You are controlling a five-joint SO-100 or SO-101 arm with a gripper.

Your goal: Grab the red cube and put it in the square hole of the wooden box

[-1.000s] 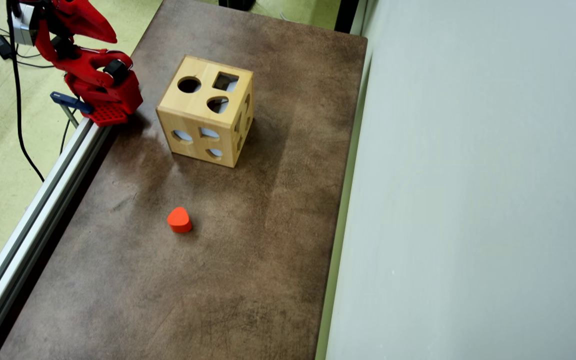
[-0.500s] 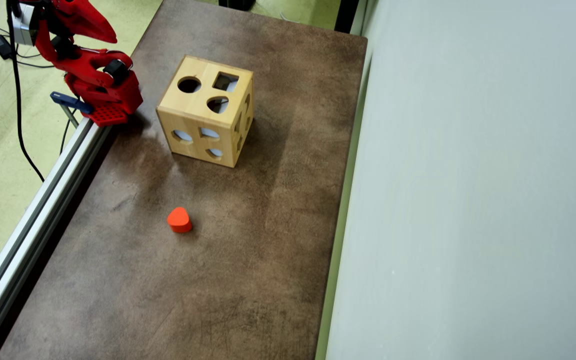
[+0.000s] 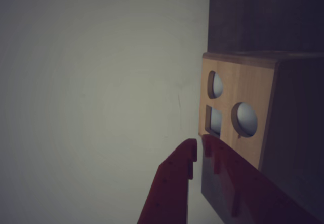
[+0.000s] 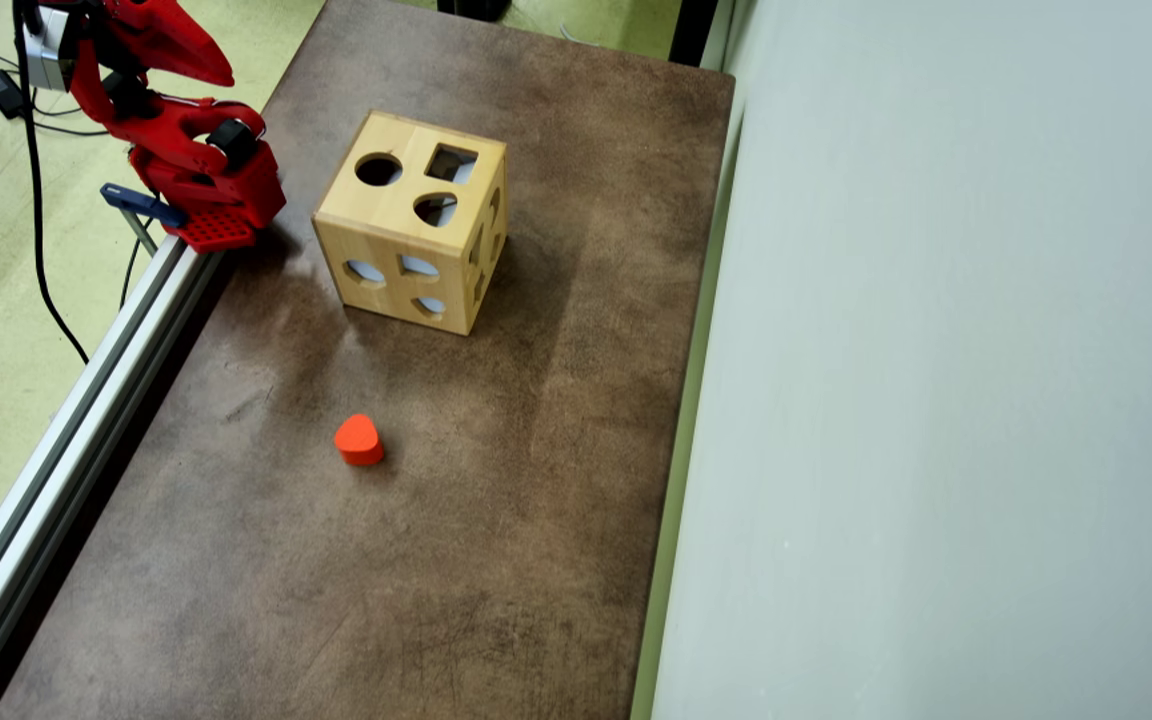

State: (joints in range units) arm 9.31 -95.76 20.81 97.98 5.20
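Bench (image 4: 496,560), brown, seen from overhead w/ a pale wall along its right edge. Wooden box (image 4: 414,222) sits toward the far end; all positions below are relative to it. Red arm (image 4: 186,150) is folded at the bench's left rail, left of the box and apart from it. On the box's top face the square hole (image 4: 451,163) is the far-right cutout, beside a round cutout (image 4: 378,169) and above a rounded-triangle one. An orange-red heart-like block (image 4: 359,440) lies on the bench well in front of the box, untouched. No red cube is visible in either view; it may be inside the box already, but that can't be confirmed. In the wrist view the end effector (image 3: 198,150) points past the edge of the box's top face, tips nearly meeting, nothing between them. Judged status: either done w/ arm parked, or not begun.
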